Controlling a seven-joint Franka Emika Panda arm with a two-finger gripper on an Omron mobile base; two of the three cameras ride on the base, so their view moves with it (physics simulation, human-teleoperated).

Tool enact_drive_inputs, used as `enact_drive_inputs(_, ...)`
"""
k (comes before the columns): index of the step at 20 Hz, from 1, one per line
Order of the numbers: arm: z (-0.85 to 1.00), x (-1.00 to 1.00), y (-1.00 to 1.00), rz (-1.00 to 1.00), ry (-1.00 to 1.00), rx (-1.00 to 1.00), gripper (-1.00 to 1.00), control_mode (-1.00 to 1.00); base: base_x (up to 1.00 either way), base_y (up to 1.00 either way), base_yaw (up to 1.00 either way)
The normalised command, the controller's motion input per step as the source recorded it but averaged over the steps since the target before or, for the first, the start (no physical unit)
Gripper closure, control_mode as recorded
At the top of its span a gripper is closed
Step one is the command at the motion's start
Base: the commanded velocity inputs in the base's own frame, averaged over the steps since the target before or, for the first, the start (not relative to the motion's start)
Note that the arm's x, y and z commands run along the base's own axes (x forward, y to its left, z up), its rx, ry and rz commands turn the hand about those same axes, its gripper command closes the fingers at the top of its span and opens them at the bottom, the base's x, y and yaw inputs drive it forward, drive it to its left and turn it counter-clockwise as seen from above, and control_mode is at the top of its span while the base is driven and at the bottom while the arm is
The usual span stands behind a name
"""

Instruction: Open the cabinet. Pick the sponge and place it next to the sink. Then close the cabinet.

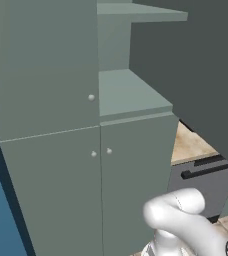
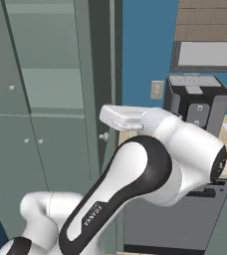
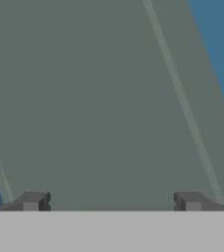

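One cabinet (image 1: 51, 165) with four round knobs (image 1: 91, 97), one dishwasher panel (image 1: 206, 182), one coffee machine (image 2: 197, 102), and one wall outlet (image 2: 157, 89) are counted.

Kitchen: cabinet (image 1: 51, 165), coffee machine (image 2: 197, 102), counter (image 1: 191, 145).

Cabinet (image 1: 46, 165): upper right door (image 1: 196, 65) swung wide open, projecting out over the worktop (image 1: 193, 145) and blocking passage there. Open bay behind it clear, bare shelf (image 1: 131, 95) inside. Other three doors closed. Hand (image 3: 111, 202) close to a flat grey-green panel, fingertips (image 3: 33, 201) spread wide, gap between them free.
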Motion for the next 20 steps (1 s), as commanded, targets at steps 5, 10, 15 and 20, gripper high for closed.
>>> enact_drive_inputs(5,0.0,0.64,0.0,0.24,0.0,0.0,-1.0,-1.0,0.0,0.0,0.0)
enact_drive_inputs(10,0.0,0.71,0.0,0.2,0.0,0.0,-1.0,-1.0,0.0,0.0,0.0)
enact_drive_inputs(15,0.0,0.31,0.24,0.16,0.0,0.0,-1.0,-1.0,0.0,0.0,0.0)
enact_drive_inputs(20,0.02,-0.01,0.75,0.08,0.0,0.0,-1.0,-1.0,0.0,0.0,0.0)
